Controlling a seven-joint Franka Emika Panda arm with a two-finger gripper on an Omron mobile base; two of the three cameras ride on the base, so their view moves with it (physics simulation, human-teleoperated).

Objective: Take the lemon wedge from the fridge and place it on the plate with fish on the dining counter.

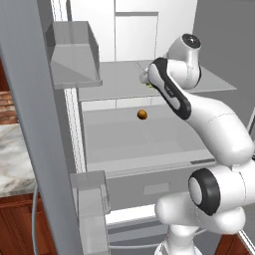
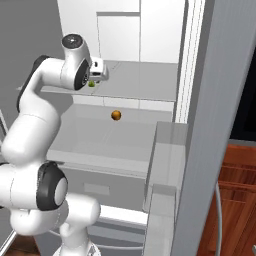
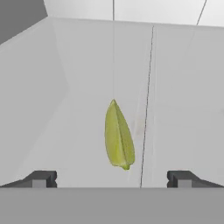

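The lemon wedge point(image 3: 118, 136) lies on an upper grey shelf point(image 1: 112, 90) inside the open fridge point(image 2: 150, 30). It is a small yellow-green sliver in the hand view, centred just ahead of the gap between the fingertips point(image 3: 41, 178). My gripper point(image 3: 112, 179) is open, its jaws wide apart on either side of the wedge without touching it. From the base views the gripper point(image 2: 94, 79) hovers just over the wedge point(image 2: 92, 84), and the arm mostly covers the wedge point(image 1: 148, 84) from the left. The plate is out of view.
A small round orange-brown ball point(image 1: 142, 114) sits on the wider shelf below point(image 2: 100, 135). The open left door with its bins point(image 1: 74, 55) and the right door's bins point(image 2: 167, 150) flank the arm. A marble top on red-brown wood point(image 1: 10, 159) lies at the left.
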